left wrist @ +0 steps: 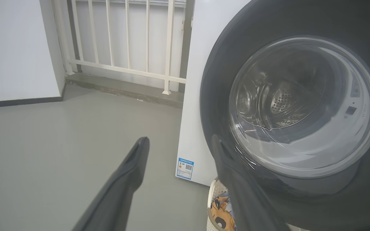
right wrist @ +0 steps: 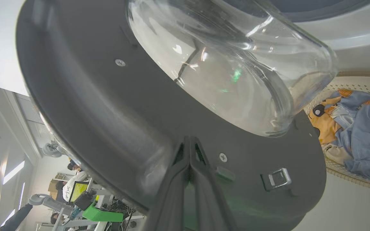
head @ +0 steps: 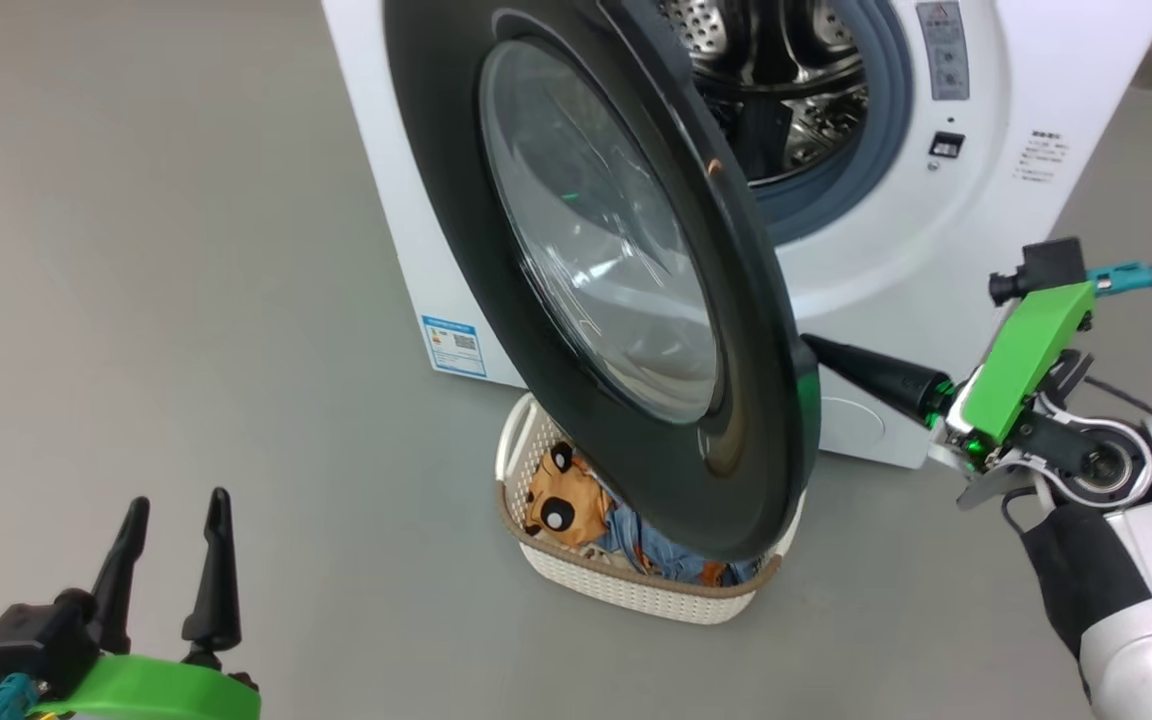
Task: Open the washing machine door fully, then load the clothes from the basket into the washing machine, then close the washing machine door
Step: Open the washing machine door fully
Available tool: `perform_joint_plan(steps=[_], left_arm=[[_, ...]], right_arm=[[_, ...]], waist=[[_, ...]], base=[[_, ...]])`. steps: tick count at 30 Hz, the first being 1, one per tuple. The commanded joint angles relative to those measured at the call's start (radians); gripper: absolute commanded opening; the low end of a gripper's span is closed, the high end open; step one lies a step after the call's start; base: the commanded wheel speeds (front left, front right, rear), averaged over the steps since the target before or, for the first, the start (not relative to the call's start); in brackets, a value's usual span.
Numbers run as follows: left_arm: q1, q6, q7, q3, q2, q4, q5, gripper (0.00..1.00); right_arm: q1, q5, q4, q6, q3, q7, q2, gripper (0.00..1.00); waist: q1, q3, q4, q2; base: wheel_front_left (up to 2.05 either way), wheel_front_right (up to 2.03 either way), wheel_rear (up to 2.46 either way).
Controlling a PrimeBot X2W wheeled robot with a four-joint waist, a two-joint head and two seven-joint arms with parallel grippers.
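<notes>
**A:** Where is the right gripper (right wrist: 189,139)?

**B:** At the door (head: 636,300). Its two fingers are pressed together with nothing between them. The tips sit against the door's dark inner rim, just under the bulging glass (right wrist: 230,70) in the wrist view. A metal latch (right wrist: 276,179) is on the same rim, just right of the fingers there.

**A:** And the door itself?

**B:** Partway open, swung out from the washer (head: 946,260) at a slant. Past the fingertips, the steel drum (head: 786,90) shows through the opening.

**A:** The basket (head: 636,592)?

**B:** On the floor (head: 136,250) in front of the washer, under the door's lower edge, which covers part of it in the head view. From the right gripper it lies beyond the door's rim, ahead and off to one side. The clothes (head: 576,505) are in it, blue fabric with the orange bear face on top.

**A:** Left gripper (head: 178,500)?

**B:** Fingers spread, holding nothing. It hangs well apart from everything. The door's outer face is ahead of it and to its right. The basket is ahead and low, beside the right finger in its wrist view. A blue sticker (left wrist: 185,168) on the washer's side shows between the two fingers.
</notes>
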Motion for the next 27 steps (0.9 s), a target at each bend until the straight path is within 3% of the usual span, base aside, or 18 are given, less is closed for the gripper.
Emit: perform_joint_plan(steps=[1, 27], left_arm=[[-0.008, -0.002, -0.006, 0.036, 0.025, -0.016, 0.012, 1.0], [-0.006, -0.002, -0.006, 0.041, 0.025, -0.006, 0.023, 1.0]], right_arm=[[0.007, 0.018, -0.037, 0.002, 0.028, 0.008, 0.022, 0.0], [0.067, 0.052, -0.098, 0.002, 0.099, 0.049, 0.09, 0.0]], waist=[[0.0, -0.02, 0.021, 0.0], [0.0, -0.037, 0.114, 0.0]], base=[[0.0, 0.0, 0.0], [0.0, 0.0, 0.0]])
